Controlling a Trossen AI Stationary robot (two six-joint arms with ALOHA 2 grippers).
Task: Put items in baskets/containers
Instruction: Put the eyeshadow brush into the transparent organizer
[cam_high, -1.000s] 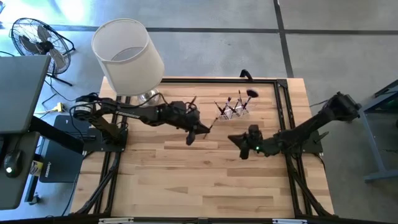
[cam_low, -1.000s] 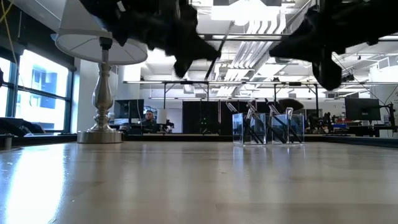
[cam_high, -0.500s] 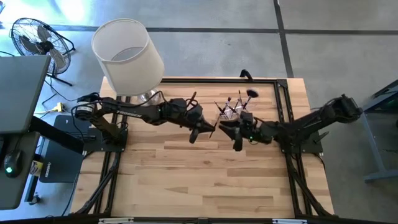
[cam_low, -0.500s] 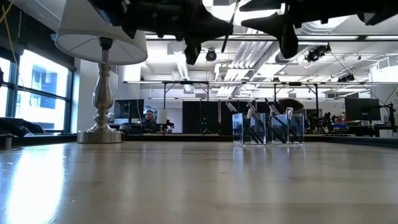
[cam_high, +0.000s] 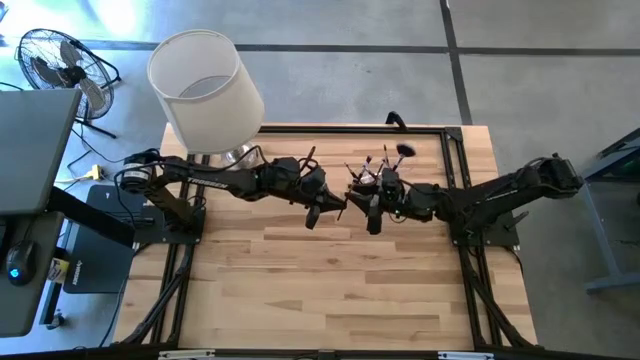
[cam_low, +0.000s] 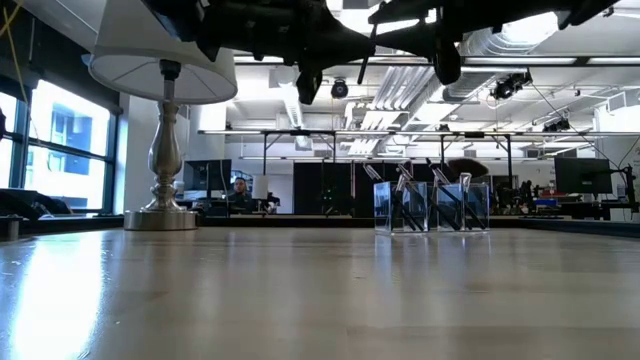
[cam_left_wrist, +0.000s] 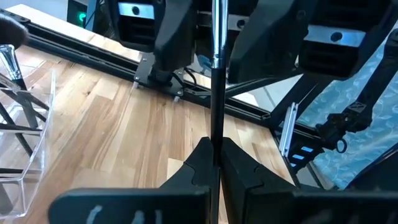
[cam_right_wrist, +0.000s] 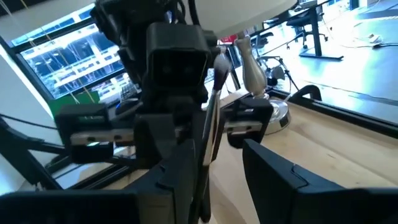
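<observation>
A slim dark brush (cam_left_wrist: 214, 81) is held above the middle of the table, with my left gripper (cam_left_wrist: 214, 144) shut on it. My right gripper (cam_right_wrist: 217, 152) faces it from the right, open, with one finger on each side of the brush's free part (cam_right_wrist: 210, 118). Whether a finger touches the brush, I cannot tell. In the high view the two grippers (cam_high: 333, 207) (cam_high: 362, 205) almost meet. The clear holder (cam_high: 376, 180) (cam_low: 432, 208) stands on the table just beyond them, with several brushes leaning in it. My left gripper pinches the brush's dark handle (cam_left_wrist: 214, 134) between its two fingers. The fingers come roughly level from the table's left and cross the brush. The brush stands steeply across the fingertips, sticking out above and below them, clear of the table.
A lamp with a big white shade (cam_high: 205, 90) and a silver base (cam_low: 165, 215) stands at the far left of the table. A black frame (cam_high: 455, 160) runs along the table's edges. Bare wood (cam_high: 330, 290) fills the near half.
My right gripper has risen and gone toward the table's left and far side, up to my left gripper, so that its fingers now stand around the brush. My left gripper has risen slightly and drifted a little to the right with the brush.
</observation>
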